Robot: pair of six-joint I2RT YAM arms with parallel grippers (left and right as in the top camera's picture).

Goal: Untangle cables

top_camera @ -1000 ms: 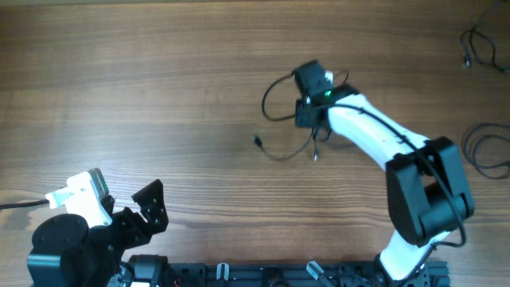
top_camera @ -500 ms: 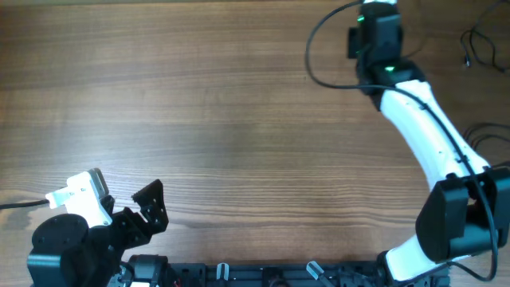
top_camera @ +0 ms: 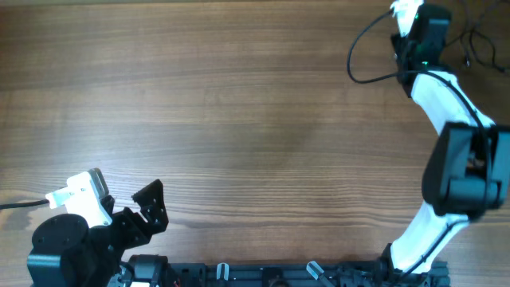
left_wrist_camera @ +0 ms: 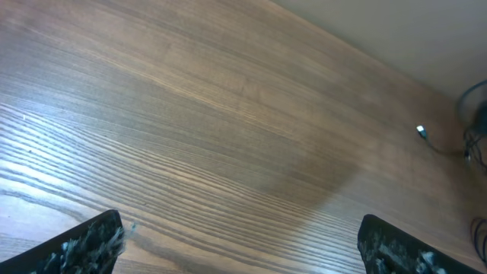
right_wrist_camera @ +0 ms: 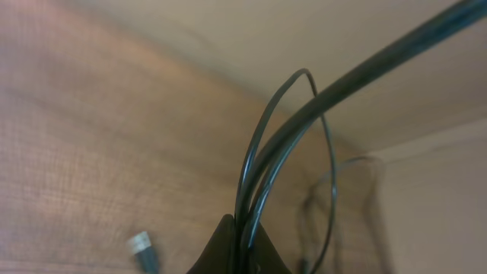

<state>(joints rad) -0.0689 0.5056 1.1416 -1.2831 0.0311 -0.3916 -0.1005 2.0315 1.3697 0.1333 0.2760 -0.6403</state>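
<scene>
Cable (top_camera: 349, 60) moved w/ R gripper (right_wrist_camera: 240, 255), now far-right corner.

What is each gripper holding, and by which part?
The right gripper is shut on a thin cable, pinching its looped strands; the left gripper holds nothing.

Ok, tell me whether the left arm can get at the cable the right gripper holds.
Probably not: the left gripper sits open at the near-left corner, while the right gripper holds the cable at the far-right edge.
</scene>
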